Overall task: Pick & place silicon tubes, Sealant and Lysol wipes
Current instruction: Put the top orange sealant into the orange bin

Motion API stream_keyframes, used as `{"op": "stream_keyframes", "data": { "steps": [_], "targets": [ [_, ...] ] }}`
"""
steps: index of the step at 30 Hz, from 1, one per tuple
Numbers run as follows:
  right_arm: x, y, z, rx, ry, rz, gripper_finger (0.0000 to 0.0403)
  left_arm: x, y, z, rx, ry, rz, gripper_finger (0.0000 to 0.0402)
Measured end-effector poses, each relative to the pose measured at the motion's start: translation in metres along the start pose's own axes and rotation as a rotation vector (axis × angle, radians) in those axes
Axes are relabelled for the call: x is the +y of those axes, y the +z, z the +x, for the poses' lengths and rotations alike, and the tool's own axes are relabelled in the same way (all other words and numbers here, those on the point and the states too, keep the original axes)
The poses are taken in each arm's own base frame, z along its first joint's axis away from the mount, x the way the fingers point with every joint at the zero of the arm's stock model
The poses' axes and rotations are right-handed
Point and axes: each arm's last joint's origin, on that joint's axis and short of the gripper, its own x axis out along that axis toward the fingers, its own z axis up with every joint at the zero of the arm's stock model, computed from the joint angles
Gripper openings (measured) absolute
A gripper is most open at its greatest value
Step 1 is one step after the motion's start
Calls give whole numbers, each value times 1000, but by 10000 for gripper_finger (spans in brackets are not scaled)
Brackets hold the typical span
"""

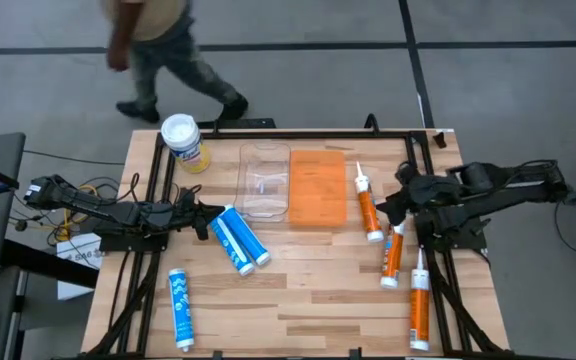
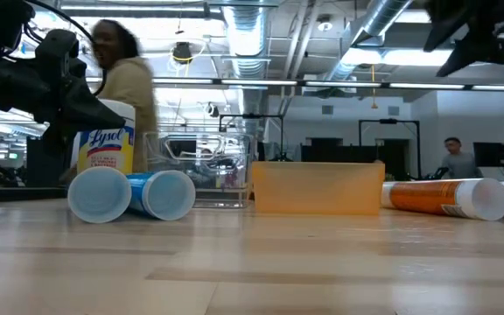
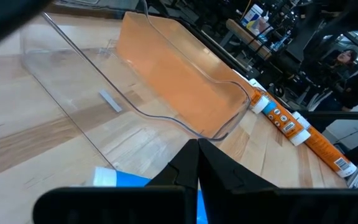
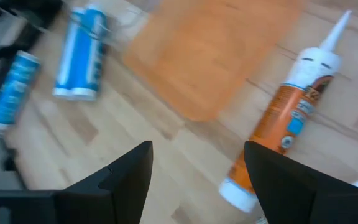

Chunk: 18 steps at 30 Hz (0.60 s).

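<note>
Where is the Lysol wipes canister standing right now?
In the high view, the Lysol wipes stand upright near the table's far-left corner, left of the clear bin and beyond the pair of blue tubes.

Overhead camera looks straight down on the whole bench point(image 1: 308, 290). The low one sits at bench height, facing the room. Both wrist cameras peer close, sharing the orange tray point(image 3: 179, 78) with the overhead.
</note>
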Motion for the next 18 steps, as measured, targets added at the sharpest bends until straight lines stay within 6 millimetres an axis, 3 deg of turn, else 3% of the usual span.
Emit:
{"op": "stream_keyframes", "data": {
  "steps": [9, 18],
  "targets": [
    [-4, 24, 45, 104, -193, 114, 244, 0, 0, 0, 0, 0, 0, 0],
    [-21, 45, 98, 245, -397, 122, 244, 1, -1, 0, 10, 9, 8, 0]
  ]
}}
